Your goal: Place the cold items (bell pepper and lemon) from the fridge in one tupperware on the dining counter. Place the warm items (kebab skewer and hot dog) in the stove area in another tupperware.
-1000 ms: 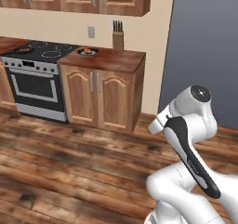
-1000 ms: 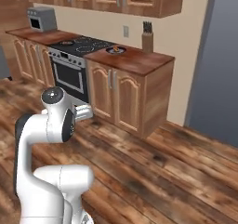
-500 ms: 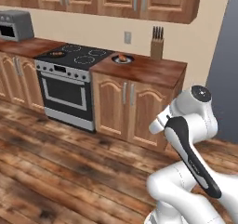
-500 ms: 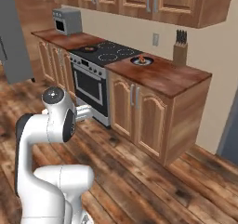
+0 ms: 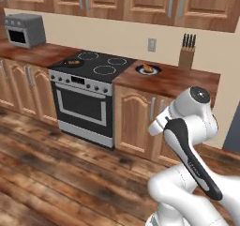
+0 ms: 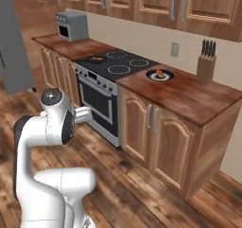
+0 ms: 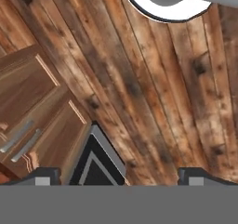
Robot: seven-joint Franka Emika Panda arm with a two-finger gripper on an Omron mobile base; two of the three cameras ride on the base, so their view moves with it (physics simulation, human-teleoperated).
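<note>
Two small reddish-orange foods show in the stove area, too small to tell which is the kebab skewer and which the hot dog. One (image 5: 72,62) (image 6: 97,59) lies on the stove's front left burner. The other (image 5: 147,69) (image 6: 159,73) sits on a dark plate on the counter just right of the stove. My gripper (image 7: 122,177) is open and holds nothing, pointing down at the wooden floor beside the cabinet doors, far from both foods. The bell pepper, the lemon and the tupperware are out of view.
The black stove (image 5: 93,68) (image 6: 118,64) stands between wooden counters (image 5: 178,82) (image 6: 189,92). A knife block (image 5: 187,51) (image 6: 206,61) stands at the wall and a grey microwave (image 5: 26,29) (image 6: 72,24) at the far left. A grey fridge side (image 6: 14,42) rises on the left. Open floor (image 5: 56,173) lies in front.
The whole picture has shifted as the base drove: the stove and counter slid right and closer, and the microwave came into view. The arm keeps its pose and the gripper stays open.
</note>
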